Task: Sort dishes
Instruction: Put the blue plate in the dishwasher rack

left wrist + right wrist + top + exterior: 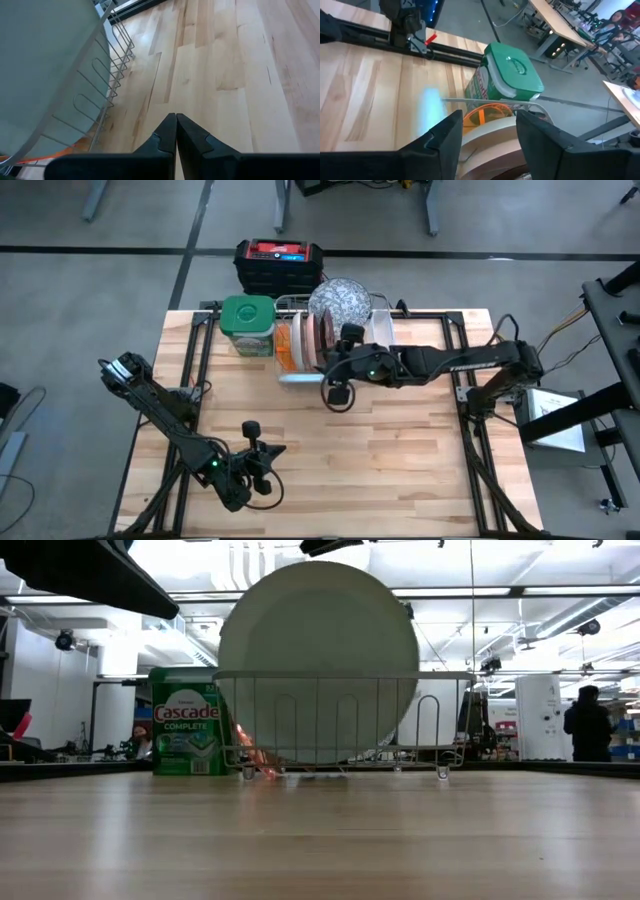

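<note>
A wire dish rack stands at the table's far middle. Orange, dark red and grey speckled plates stand on edge in it. The larger pale plate stands upright behind the rack's near wall, facing the near edge. My right gripper is open above the rack's near side, its fingers over the plates. My left gripper is shut and holds nothing, low over the near-left table. My right gripper has its open fingers above the plates, coming from the table's right side. Whether they touch a plate, I cannot tell. The plate stays upright in the rack.
A green-lidded Cascade jar stands just left of the rack. A black and red case sits beyond the far edge. Bare wood spans the table's near half. A person stands far off in the room.
</note>
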### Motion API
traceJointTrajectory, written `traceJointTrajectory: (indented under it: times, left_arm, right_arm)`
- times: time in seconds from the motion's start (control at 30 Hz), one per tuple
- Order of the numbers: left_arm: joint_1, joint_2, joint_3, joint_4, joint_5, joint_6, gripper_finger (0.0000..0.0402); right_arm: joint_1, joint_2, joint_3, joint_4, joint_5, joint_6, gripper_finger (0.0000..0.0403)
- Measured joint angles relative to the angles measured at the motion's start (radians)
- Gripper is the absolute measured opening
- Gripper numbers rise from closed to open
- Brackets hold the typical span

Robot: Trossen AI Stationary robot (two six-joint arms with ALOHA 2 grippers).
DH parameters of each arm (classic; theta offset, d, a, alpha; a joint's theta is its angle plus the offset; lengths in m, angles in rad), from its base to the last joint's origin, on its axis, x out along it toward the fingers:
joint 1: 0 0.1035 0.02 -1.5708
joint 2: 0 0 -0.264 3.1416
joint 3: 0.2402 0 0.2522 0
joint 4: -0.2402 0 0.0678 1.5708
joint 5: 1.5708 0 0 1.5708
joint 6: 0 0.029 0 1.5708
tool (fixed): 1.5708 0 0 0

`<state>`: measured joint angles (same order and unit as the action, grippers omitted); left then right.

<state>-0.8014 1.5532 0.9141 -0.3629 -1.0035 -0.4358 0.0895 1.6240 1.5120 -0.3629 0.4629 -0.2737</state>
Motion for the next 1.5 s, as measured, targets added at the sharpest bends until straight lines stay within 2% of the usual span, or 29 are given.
traceJointTrajectory:
  times: [0.23,0.5,0.6,0.67,0.73,0.93,1.13,1.37,1.47,1.5]
  left_arm:
    - [0.0,0.0,0.0,0.0,0.0,0.0,0.0]
    - [0.0,0.0,0.0,-0.001,0.0,-0.006,0.0]
    - [0.0,0.0,0.0,-0.004,0.0,-0.011,0.0]
    - [0.0,0.0,0.0,-0.004,0.0,-0.011,0.0]
    - [0.0,0.0,0.0,-0.005,0.0,-0.011,0.0]
    - [0.001,0.0,-0.002,-0.015,-0.009,-0.011,0.0]
    - [0.029,0.0,-0.027,-0.015,-0.121,-0.023,0.0]
    - [0.109,0.0,-0.06,-0.014,-0.136,0.014,0.0]
    - [0.149,-0.001,-0.049,-0.014,-0.151,0.123,0.0]
    - [0.158,-0.007,-0.041,-0.013,-0.161,0.164,0.0]
  right_arm:
    - [0.006,-0.057,0.0,-0.049,0.0,0.016,0.0196]
    - [0.01,-0.187,-0.005,-0.301,0.011,0.165,0.0199]
    - [0.009,-0.253,-0.049,-0.409,0.098,0.256,0.0193]
    - [0.009,-0.3,-0.109,-0.457,0.201,0.319,0.0186]
    - [0.005,-0.353,-0.192,-0.482,0.255,0.38,0.0176]
    - [0.002,-0.505,-0.454,-0.466,0.235,0.574,0.013]
    - [0.002,-0.607,-0.67,-0.409,0.244,0.73,0.0071]
    - [0.002,-0.661,-0.805,-0.229,0.242,0.7,0.0011]
    - [0.002,-0.662,-0.814,-0.119,0.231,0.588,0.0003]
    - [0.002,-0.666,-0.811,-0.077,0.198,0.526,0.0004]
